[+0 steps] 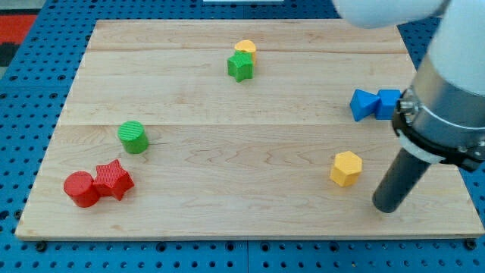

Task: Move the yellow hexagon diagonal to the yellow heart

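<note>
While the tool point(385, 209), a plain dark rod with nothing to clench or release, stands with its lower end on the counter point(250, 220) near the view's bottom right, it touches no block and grasps nothing. Closest to it is the yellow hexagon point(346, 168), just to the view's left of the tool and a little toward the view's top, apart from it with bare wood between. Above the tool, toward the view's top, lie two blue blocks touching each other near the counter's right edge: a blue triangular block and, on its right, a blue cube-like block point(389, 102) partly hidden by the arm's body.

Farther off, well to the view's left and up from the tool, the green star point(240, 67) sits against the yellow heart point(245, 49), which lies just behind it near the counter's top edge; its shape is hard to make out. The hexagon is well apart from that heart. Farther left still is the green cylinder point(133, 137). Farthest from the tool, near the bottom left corner, the red star point(114, 179) touches the red cylinder point(81, 189).
</note>
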Controlling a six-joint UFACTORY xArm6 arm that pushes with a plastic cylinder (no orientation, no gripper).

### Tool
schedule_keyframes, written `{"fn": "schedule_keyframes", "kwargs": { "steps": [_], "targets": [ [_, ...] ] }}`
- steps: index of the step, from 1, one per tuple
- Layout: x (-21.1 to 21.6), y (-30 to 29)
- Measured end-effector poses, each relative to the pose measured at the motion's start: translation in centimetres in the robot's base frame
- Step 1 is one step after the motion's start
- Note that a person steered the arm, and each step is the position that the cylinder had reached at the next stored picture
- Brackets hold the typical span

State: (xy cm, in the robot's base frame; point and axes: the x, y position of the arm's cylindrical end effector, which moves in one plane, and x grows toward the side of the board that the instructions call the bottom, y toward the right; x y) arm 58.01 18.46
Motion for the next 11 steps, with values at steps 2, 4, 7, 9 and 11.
{"fn": "schedule_keyframes", "kwargs": {
  "steps": [2, 4, 7, 9, 11],
  "targets": [
    [-4.1, -1.7],
    [-15.9, -5.8],
    [-10.3, -1.0],
    [-0.3, -1.5],
    [-2.8, -6.3]
  ]
}}
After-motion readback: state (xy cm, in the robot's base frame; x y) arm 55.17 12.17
